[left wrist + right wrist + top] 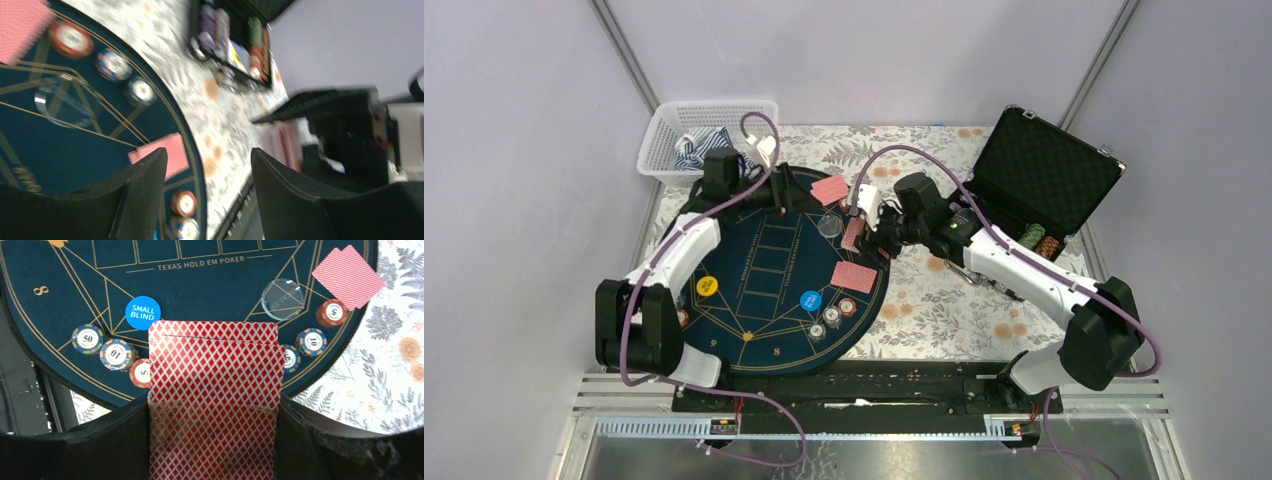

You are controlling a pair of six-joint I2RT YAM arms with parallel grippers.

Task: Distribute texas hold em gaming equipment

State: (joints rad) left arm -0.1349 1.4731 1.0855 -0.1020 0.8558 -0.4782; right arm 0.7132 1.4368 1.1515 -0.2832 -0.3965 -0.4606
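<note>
Floral-cloth table point(944, 300) carrying a dark blue round mat point(769, 295). The right gripper point(214, 407) is clamped on a stack of red-backed playing cards point(215, 360). Beyond its fingertips, a blue disc point(142, 313), a clear disc point(282, 300) and poker chips point(88, 339) lie on the mat. The left gripper point(207, 160) stands with its fingers apart and nothing between them. A loose card point(172, 149) lies just beside one fingertip.

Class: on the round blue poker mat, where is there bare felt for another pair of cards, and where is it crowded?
Free: the dark blue round mat's gold-lined middle, between the yellow round disc and the blue round disc; also its near edge by the 9 and 8. Crowded: the right rim, with round poker chips and red-backed playing cards.
</note>
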